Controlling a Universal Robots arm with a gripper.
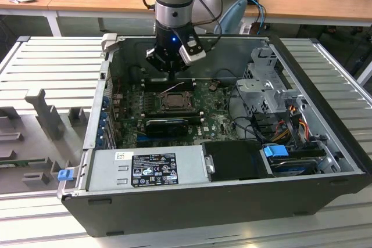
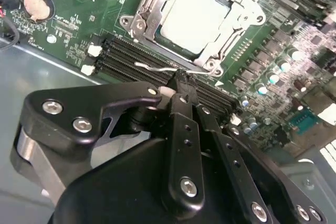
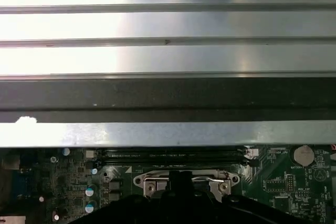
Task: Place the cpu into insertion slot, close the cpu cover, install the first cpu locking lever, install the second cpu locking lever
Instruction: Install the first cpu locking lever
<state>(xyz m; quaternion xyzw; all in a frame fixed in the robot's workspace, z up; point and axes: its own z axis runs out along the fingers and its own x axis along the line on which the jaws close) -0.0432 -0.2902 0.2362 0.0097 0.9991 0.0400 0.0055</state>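
Note:
The cpu (image 2: 194, 14) lies flat in the insertion slot (image 1: 174, 101), pale face up. The silvery cpu cover (image 2: 239, 17) is folded down around it, and the chip shows through its window. A thin silvery locking lever (image 2: 155, 69) runs along the socket's far side, above the memory slots, and stands slightly raised as a pale wire (image 1: 170, 89) in the exterior view. My gripper (image 2: 181, 80) is shut, with its tips right at this lever. I cannot tell whether they clamp it. In the exterior view the gripper (image 1: 168, 67) hangs just behind the socket.
Black memory slots (image 2: 121, 51) and a coin battery (image 2: 39, 4) lie beside the socket. A long black card (image 1: 168, 125) sits in front of it. A power supply (image 1: 148, 169) fills the case front, with a metal drive cage (image 1: 270, 85) at the exterior view's right. The case wall (image 3: 168, 98) is close behind.

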